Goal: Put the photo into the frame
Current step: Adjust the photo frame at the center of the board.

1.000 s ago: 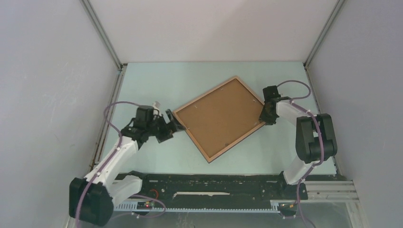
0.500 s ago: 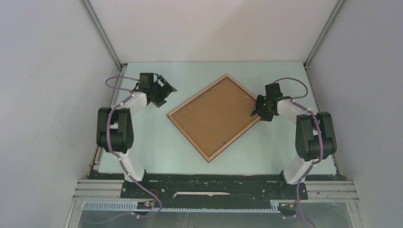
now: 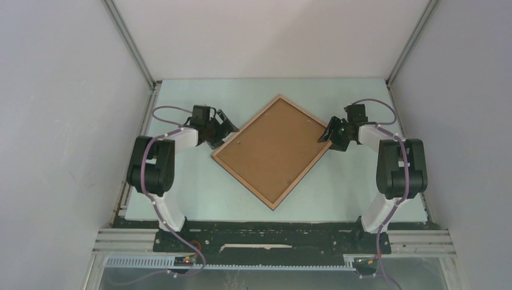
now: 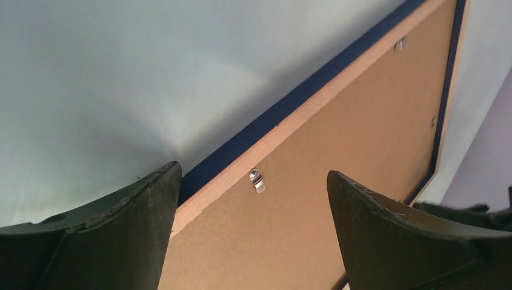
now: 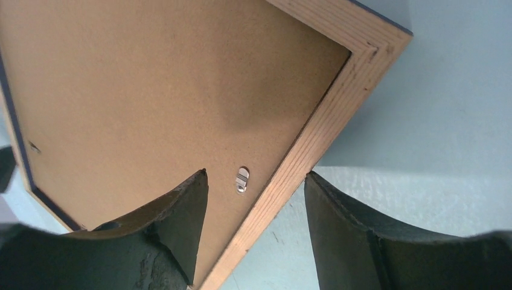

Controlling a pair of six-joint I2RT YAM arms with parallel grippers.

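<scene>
frame [image 5: 326, 127]: flat in the middle of the table [image 3: 199, 96], wood-brown face up, turned cornerwise, one corner toward the far edge.
backing board [image 3: 270, 150]: inside the rails, under a metal clip [image 4: 257, 179].
left gripper [image 4: 252, 174]: jaws wide apart, astride the frame's left rail.
right gripper [image 5: 255, 174]: jaws apart, astride the rail near the right corner.

No text, label, brand, number or sign can be read in any view. The frame [image 5: 300, 158] shows only bare wood grain on its rail and plain brown board. The small metal clip [image 5: 242, 179] has no legible marking.
</scene>
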